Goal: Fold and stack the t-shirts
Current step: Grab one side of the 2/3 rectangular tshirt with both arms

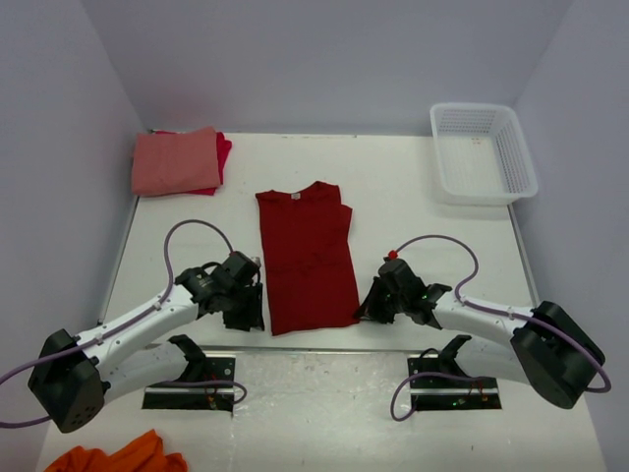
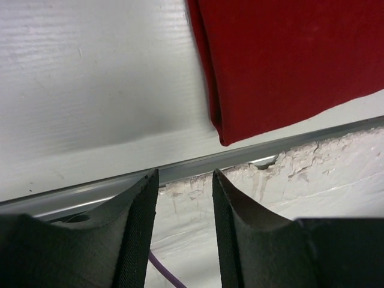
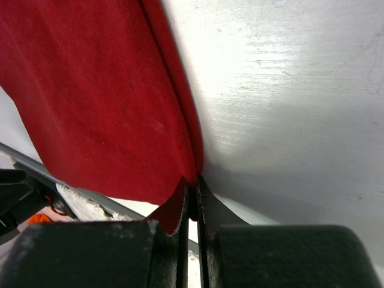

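Top external | left arm low, jaws spread; right arm low, jaws pinching dark red t-shirt corner

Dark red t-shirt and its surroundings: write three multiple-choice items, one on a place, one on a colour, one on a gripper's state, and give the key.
1. Where does the white basket stand?
A) far left corner
B) far right corner
C) between the arms

2. What colour is the top shirt at the far left?
A) blue
B) white
C) salmon-pink

3. What is the right gripper doing?
A) shut on the dark red t-shirt at its near corner
B) open above it
C) holding the basket

Key:
1. B: the top view shows it at the far right.
2. C: the salmon-pink shirt lies over a brighter red shirt.
3. A: the right wrist view shows red cloth pinched between closed fingers.
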Motion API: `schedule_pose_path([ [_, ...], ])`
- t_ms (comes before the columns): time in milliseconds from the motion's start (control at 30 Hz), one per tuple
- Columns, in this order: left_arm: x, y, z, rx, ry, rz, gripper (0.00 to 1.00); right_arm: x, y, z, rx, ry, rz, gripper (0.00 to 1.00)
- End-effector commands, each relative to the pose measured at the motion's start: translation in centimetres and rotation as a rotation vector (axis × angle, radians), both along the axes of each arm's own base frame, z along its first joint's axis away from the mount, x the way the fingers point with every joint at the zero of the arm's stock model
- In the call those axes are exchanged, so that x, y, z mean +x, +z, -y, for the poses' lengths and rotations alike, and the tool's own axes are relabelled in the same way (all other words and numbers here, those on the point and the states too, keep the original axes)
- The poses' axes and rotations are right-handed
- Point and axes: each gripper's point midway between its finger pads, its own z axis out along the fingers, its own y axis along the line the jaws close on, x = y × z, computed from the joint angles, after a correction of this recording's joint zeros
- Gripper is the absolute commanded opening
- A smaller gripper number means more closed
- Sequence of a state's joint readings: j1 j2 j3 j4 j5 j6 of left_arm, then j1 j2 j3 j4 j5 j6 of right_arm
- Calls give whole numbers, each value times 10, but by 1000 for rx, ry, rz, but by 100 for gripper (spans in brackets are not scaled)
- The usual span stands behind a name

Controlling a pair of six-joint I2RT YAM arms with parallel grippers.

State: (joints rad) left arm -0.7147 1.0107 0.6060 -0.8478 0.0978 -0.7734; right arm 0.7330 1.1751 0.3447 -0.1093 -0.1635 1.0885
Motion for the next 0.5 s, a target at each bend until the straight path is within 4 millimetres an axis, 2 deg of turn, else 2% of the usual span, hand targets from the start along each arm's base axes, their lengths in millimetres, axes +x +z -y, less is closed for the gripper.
schedule_pose_path([
  [0, -7, 1, 13, -96, 6, -21, 43, -24, -30, 25, -131, 16, -91, 0],
  [200, -8, -7, 24, -171, 15, -19, 51, -23, -29, 24, -134, 29, -84, 0],
  [467, -10, -26, 32, -218, 36, -37, 53, -26, -29, 23, -132, 45, -88, 0],
])
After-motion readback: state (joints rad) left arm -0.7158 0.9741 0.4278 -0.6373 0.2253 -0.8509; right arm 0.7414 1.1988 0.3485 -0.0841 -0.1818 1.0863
